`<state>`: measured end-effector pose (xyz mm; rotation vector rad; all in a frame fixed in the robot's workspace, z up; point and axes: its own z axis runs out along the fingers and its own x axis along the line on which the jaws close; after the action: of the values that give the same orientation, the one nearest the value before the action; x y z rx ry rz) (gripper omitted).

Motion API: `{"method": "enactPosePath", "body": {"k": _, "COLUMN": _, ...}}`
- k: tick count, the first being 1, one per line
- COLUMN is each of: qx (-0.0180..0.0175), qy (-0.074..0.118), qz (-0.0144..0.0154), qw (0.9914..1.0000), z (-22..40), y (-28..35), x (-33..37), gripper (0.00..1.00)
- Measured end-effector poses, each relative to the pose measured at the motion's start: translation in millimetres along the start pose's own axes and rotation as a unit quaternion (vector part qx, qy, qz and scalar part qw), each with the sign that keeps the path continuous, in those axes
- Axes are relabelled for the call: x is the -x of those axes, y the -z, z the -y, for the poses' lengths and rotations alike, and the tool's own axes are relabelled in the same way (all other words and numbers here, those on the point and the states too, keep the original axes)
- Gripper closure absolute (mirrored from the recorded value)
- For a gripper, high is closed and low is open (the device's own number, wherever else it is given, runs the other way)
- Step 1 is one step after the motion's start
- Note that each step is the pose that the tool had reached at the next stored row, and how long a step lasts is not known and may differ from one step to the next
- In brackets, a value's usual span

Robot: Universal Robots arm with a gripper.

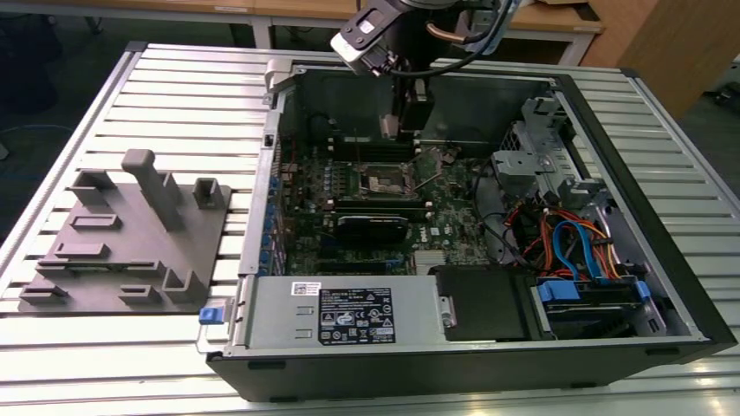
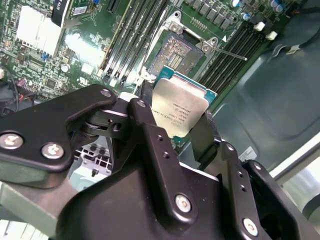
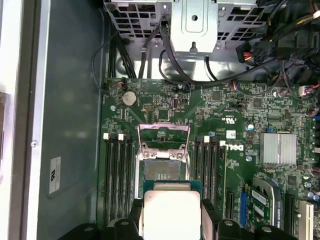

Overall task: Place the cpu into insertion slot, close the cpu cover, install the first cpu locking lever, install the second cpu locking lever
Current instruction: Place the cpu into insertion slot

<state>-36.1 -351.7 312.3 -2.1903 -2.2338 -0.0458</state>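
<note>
1. My claw (image 2: 176, 122) is closed on the chip (image 2: 181, 107) — one black finger (image 2: 145, 125) presses on each of two opposite edges.
2. The chip is square, so it has no long axis to speak of. Its dull silver top faces up toward both wrist cameras, and a thin green rim shows along the edge nearest the socket (image 2: 175, 52). In the first wrist view its sides run about parallel with the socket's sides.
3. I hold the chip above the green board, just beside the socket and not seated in it; the socket's contacts lie bare.
4. The cover (image 3: 163, 135) stands swung up and open on the side of the socket away from the chip. A thin lever (image 2: 227, 51) sticks out free next to the socket.
5. Long black memory slots (image 3: 117, 170) run along both sides of the socket.
6. In the exterior view I reach down into an open computer case (image 1: 463, 373) — it lies on its side on a slatted metal table (image 1: 173, 95).
7. A grey holder plate (image 1: 139, 251) with upright blocks sits on the table at the exterior view's left, beside the case. Wooden desks (image 1: 289, 13) stand beyond the table.
</note>
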Motion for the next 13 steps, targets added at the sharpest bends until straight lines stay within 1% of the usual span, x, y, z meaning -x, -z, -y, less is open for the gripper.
{"method": "enactPosePath", "body": {"k": 2, "qx": 0.0, "qy": 0.0, "qz": 0.0, "qw": 1.0, "z": 0.0, "y": -1.9, "x": 0.1, "gripper": 0.46}}
{"method": "enactPosePath", "body": {"k": 6, "qx": 0.0, "qy": 0.0, "qz": 0.0, "qw": 1.0, "z": 0.0, "y": -3.0, "x": 0.1, "gripper": 0.46}}
{"method": "enactPosePath", "body": {"k": 13, "qx": 0.0, "qy": 0.0, "qz": 0.0, "qw": 1.0, "z": 0.1, "y": -3.2, "x": 0.1, "gripper": 0.46}}
